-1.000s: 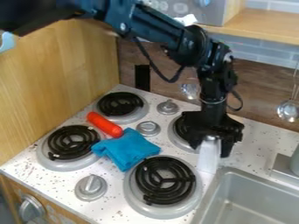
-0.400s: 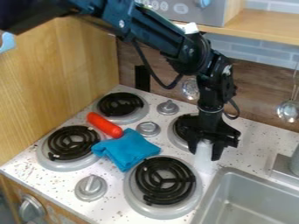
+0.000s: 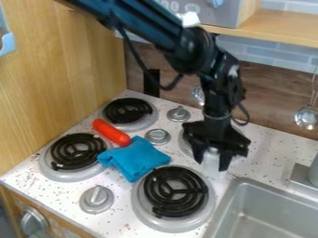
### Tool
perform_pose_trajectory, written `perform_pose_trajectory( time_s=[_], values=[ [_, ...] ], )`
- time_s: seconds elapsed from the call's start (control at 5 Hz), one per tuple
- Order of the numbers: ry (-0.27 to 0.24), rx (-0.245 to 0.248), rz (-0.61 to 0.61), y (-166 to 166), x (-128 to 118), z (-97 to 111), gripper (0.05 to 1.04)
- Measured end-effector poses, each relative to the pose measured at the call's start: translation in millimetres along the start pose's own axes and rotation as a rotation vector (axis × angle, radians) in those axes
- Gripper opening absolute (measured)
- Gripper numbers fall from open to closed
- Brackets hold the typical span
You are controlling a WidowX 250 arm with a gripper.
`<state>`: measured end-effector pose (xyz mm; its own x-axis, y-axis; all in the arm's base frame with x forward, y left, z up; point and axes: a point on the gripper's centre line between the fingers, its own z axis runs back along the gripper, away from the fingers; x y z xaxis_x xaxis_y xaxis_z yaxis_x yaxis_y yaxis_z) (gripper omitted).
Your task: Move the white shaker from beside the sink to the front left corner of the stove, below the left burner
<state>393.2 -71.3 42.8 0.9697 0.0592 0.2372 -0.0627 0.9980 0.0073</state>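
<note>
The black gripper hangs at the right-hand part of the stove top, in front of the back right burner, which it partly hides. It is shut on a pale, whitish upright object, whose top sits between its fingers. The front right burner lies just below and to the left of it. Further left, a blue cloth lies crumpled among the burners, and a red-orange, sausage-shaped object lies against the cloth's upper left edge.
The grey sink is at the lower right, near the gripper, with a metal faucet base behind it. A wooden wall bounds the left side. Metal utensils hang at the back right.
The gripper has moved left and a little toward the front, and the pale object has shifted left with it. The arm's upper part has swung left too. Cloth and red-orange object have stayed put.
</note>
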Motion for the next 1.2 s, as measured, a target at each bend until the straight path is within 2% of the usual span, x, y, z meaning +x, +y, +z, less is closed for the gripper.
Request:
perform_pose_trajectory(
  time_s=[0.2, 0.4, 0.6, 1.0, 1.2],
  values=[
    [-0.103, -0.032, 0.024, 7, -5, 43, 0.644],
    [-0.157, -0.037, 0.099, 38, -20, 73, 0.644],
    [-0.156, -0.026, 0.183, 72, -43, 86, 0.644],
    [-0.065, 0.013, 0.331, 130, -97, 76, 0.644],
    [-0.007, 0.030, 0.375, 140, -107, 70, 0.644]
  ],
)
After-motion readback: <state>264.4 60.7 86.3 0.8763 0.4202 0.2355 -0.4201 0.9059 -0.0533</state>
